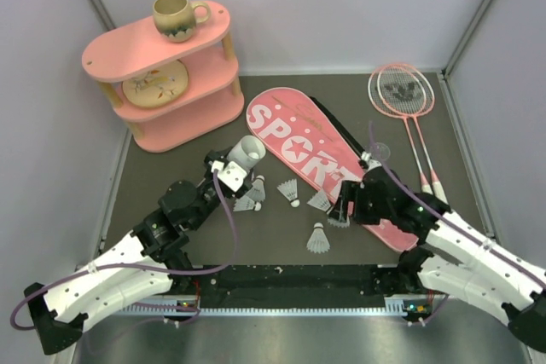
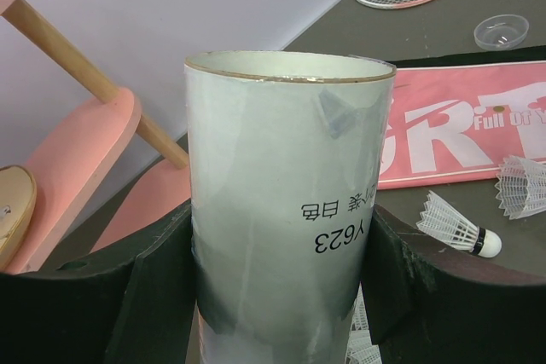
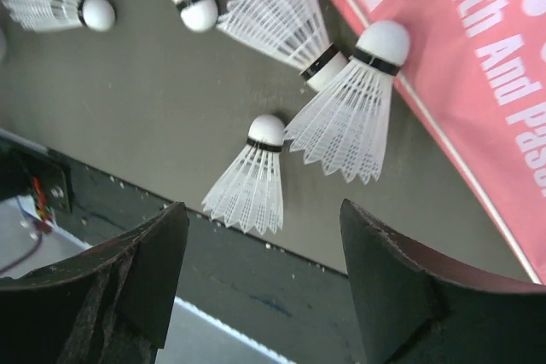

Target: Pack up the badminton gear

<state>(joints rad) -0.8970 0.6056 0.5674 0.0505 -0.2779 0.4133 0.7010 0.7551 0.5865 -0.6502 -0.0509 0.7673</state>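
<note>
The long white tube (image 2: 286, 176) stands tilted, open mouth up, and my left gripper (image 2: 281, 287) is shut on its lower part, left of the bag (image 1: 316, 155), a pink one lettered SPORT. Several white shuttlecocks (image 1: 319, 240) lie loose on the mat between the arms. My right gripper (image 3: 264, 245) hangs open just above one shuttlecock (image 3: 252, 181), with nothing between its fingers; two more (image 3: 345, 108) lie against the bag's edge (image 3: 478, 66). Two pink rackets (image 1: 401, 91) lie side by side at the far right.
A pink three-tier shelf (image 1: 171, 108) stands at the far left with a brown mug (image 1: 177, 16) on top and a plate (image 1: 155, 84) on the middle tier. A small clear lid (image 1: 380, 151) sits by the bag. Grey walls close the sides.
</note>
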